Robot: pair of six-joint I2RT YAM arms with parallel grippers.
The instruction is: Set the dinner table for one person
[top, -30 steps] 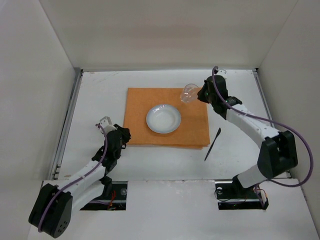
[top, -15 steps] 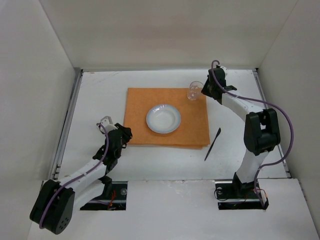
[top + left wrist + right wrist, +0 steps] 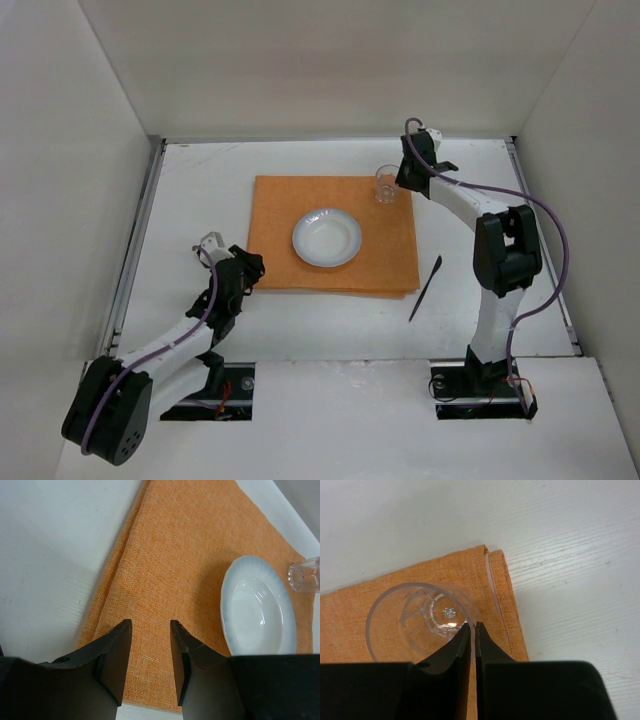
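A clear glass (image 3: 386,184) stands upright on the far right corner of the orange mat (image 3: 290,215), which lies on the white dinner table (image 3: 200,200). My right gripper (image 3: 399,178) is shut on the glass's wall in the right wrist view (image 3: 472,626), with one finger inside the glass (image 3: 417,620). A white plate (image 3: 327,237) sits mid-mat. My left gripper (image 3: 250,268) is open and empty, low over the mat's near left edge (image 3: 150,625). The plate (image 3: 257,612) and the glass (image 3: 306,574) show to its right.
A black utensil (image 3: 425,288) lies slanted on the table right of the mat's near right corner. Metal rails (image 3: 140,240) run along the table's left and right edges. White walls enclose the back and sides.
The glass was tilted in the air over the mat's far right corner; now it stands upright on the mat. My right arm folded towards the far edge. The left arm stayed still.
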